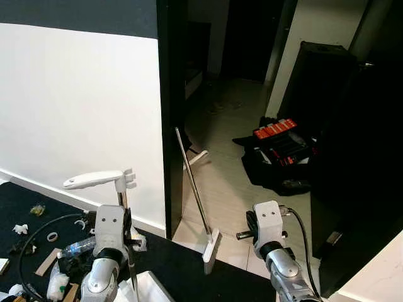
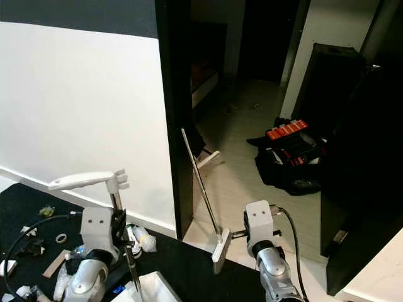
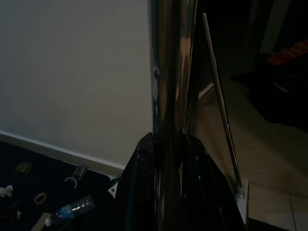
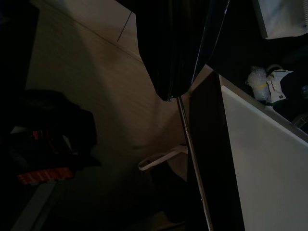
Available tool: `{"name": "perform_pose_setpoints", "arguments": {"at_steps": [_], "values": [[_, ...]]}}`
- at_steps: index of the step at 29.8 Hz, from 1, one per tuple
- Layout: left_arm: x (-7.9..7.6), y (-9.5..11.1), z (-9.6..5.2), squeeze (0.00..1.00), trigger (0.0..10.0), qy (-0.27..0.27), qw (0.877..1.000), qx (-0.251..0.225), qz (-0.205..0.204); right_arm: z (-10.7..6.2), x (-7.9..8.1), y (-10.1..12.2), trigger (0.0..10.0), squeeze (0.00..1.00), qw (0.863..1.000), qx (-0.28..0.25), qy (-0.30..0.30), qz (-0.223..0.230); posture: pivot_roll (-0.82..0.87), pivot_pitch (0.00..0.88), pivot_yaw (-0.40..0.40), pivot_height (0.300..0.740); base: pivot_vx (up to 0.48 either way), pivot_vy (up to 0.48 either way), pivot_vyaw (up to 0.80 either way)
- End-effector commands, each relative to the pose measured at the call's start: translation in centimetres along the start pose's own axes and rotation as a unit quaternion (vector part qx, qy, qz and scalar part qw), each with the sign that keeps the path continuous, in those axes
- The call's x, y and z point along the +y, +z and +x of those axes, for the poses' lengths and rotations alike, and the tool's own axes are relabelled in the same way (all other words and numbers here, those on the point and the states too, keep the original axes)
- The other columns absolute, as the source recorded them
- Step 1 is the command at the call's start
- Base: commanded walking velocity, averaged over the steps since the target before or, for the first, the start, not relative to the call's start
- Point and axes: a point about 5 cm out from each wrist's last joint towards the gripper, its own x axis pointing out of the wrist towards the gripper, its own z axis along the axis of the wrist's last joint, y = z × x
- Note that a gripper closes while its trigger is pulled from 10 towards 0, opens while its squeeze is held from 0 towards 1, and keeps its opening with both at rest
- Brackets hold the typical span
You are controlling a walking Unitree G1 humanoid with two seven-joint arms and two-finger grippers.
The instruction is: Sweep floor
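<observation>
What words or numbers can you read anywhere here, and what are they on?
None can be read.
Red case on the black bag: no print legible, too small.
Plastic bottle on the dark rug: blue label too blurred to read.
Dustpan handle held by the left gripper, and the broom against the door frame: no markings visible.

No text, label, brand or number can be read anywhere. The open black case with a row of red-topped pieces (image 1: 277,129) on the pale tiled floor (image 1: 220,189) carries light marks too small to make out (mere specks), and the clear plastic bottle with a blue label (image 3: 72,210) is blurred.
</observation>
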Motion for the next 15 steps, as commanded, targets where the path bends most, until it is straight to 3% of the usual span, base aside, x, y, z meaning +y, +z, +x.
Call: {"name": "perform_pose_setpoints", "arguments": {"at_steps": [1,4,15], "values": [[-0.34,0.74,0.5,0.0,10.0,-0.002,1.0,-0.016,0.005,-0.17,-0.05,-0.55,10.0,0.0,1.0,0.015,0.001,-0.001,-0.01,0.077,-0.018,0.74,0.0,0.0,0.0],[-0.26,0.67,0.52,0.0,10.0,0.002,1.0,-0.014,0.007,-0.16,-0.04,-0.54,10.0,0.0,1.0,0.016,0.002,-0.004,0.0,0.075,-0.019,0.74,0.0,0.0,0.0],[-0.1,0.45,0.59,0.0,10.0,0.011,1.0,-0.008,0.009,-0.09,0.02,-0.5,10.0,0.0,0.999,0.017,0.006,-0.026,0.0,0.071,-0.02,0.74,0.022,-0.441,0.0]]}}
